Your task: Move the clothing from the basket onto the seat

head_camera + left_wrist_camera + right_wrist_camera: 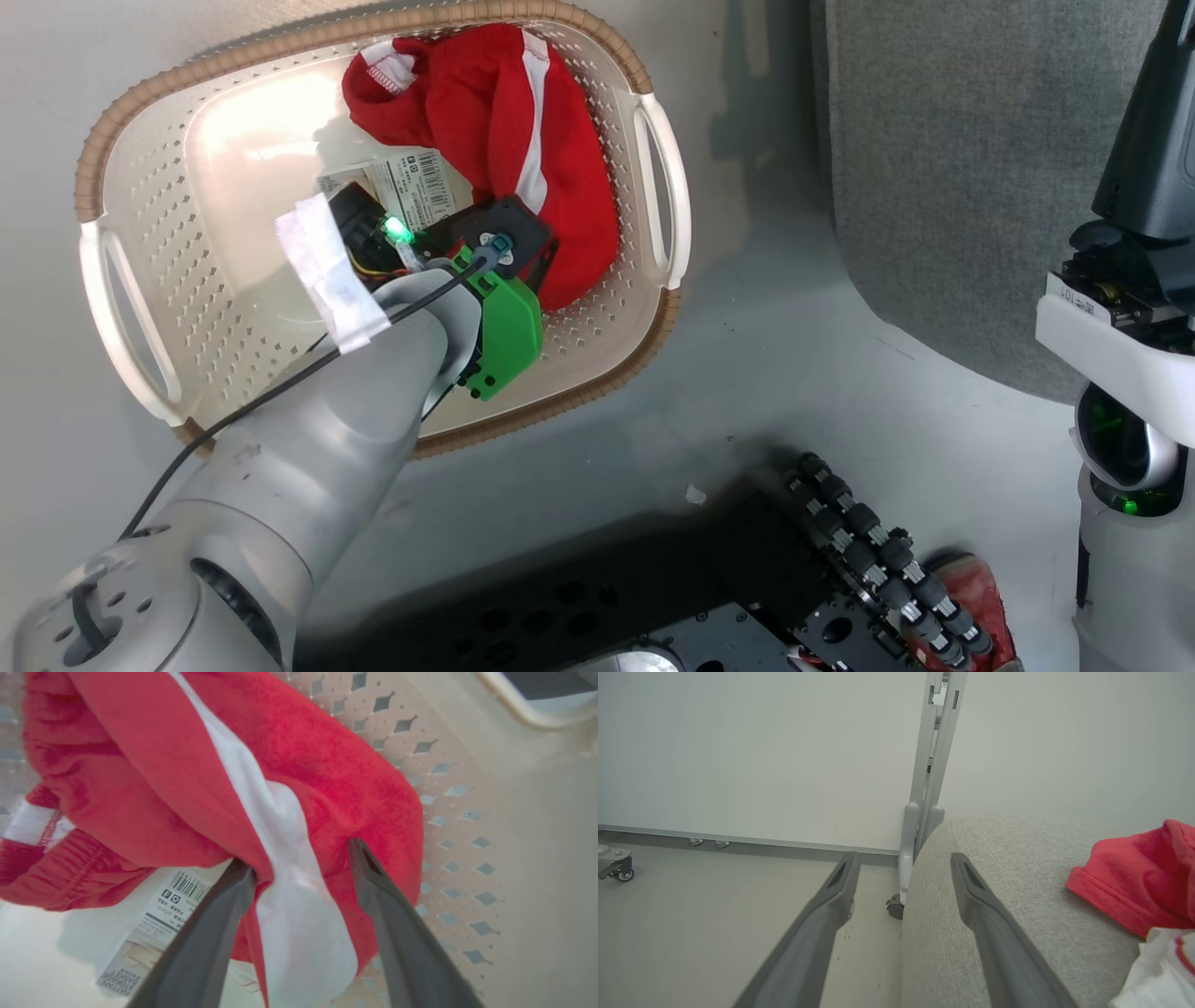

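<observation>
- The basket is cream plastic, smooth and faintly glossy, punched with small holes; its rim is brown with a woven look.
- The red garment inside the basket is soft, matt, fleecy cloth with a smoother white stripe.
- The label on the basket's bottom is printed paper.
- The seat, right of the basket, is coarse grey woven cloth.
- The floor under the basket is smooth, pale, slightly shiny.
- The left gripper in the basket has dark, matt, smooth fingers.

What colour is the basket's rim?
Brown, with a woven look: the rim runs round the cream-white perforated basket. The head view shows it best.
</observation>
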Robot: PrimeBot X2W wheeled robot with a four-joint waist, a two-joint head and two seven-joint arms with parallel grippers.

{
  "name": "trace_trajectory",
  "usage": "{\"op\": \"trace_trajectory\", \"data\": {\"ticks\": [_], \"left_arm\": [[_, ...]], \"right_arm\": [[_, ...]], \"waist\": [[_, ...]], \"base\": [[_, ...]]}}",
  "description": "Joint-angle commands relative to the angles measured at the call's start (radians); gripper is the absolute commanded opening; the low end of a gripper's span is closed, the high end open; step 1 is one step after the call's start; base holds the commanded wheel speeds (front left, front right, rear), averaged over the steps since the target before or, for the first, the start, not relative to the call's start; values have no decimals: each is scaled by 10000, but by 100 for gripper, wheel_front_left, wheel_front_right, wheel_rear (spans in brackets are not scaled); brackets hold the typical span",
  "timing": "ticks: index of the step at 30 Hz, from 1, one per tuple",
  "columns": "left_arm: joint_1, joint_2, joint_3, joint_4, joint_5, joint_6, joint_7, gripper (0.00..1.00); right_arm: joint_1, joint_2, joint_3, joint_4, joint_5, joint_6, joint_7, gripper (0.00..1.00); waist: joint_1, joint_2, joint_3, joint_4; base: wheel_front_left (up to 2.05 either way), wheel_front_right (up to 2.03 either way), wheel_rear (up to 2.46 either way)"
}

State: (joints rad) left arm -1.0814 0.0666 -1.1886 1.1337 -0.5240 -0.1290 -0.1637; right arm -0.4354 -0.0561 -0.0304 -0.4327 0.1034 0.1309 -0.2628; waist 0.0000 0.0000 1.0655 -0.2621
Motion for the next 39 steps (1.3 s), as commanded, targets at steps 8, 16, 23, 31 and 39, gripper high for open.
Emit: {"op": "trace_trajectory", "data": {"ticks": [8,16,23,31,39], "left_arm": [[-350,189,-624,-164,-892,-13,-505,0],[377,18,-430,-328,-1800,-14,-1010,0],[1684,-37,831,-1704,-1303,236,-1013,0],[4077,47,2913,-3578,-44,426,-1007,0],[6314,40,4393,-4989,1200,243,-1008,0]], "right_arm": [[-252,13,120,91,-29,-3,-30,100],[-159,-127,231,563,-328,-3,-30,100],[497,-235,341,1153,-358,-3,-30,100],[1404,-239,653,1965,-259,-3,-29,100],[2505,-171,1179,2983,-48,-3,-30,100]], "waist": [[0,0,-182,108],[0,0,-1546,592],[0,0,-3418,1293],[0,0,-5932,1749],[0,0,-8268,1829]], "base": [[0,0,0],[0,0,0],[0,0,0],[0,0,0],[0,0,0]]}}
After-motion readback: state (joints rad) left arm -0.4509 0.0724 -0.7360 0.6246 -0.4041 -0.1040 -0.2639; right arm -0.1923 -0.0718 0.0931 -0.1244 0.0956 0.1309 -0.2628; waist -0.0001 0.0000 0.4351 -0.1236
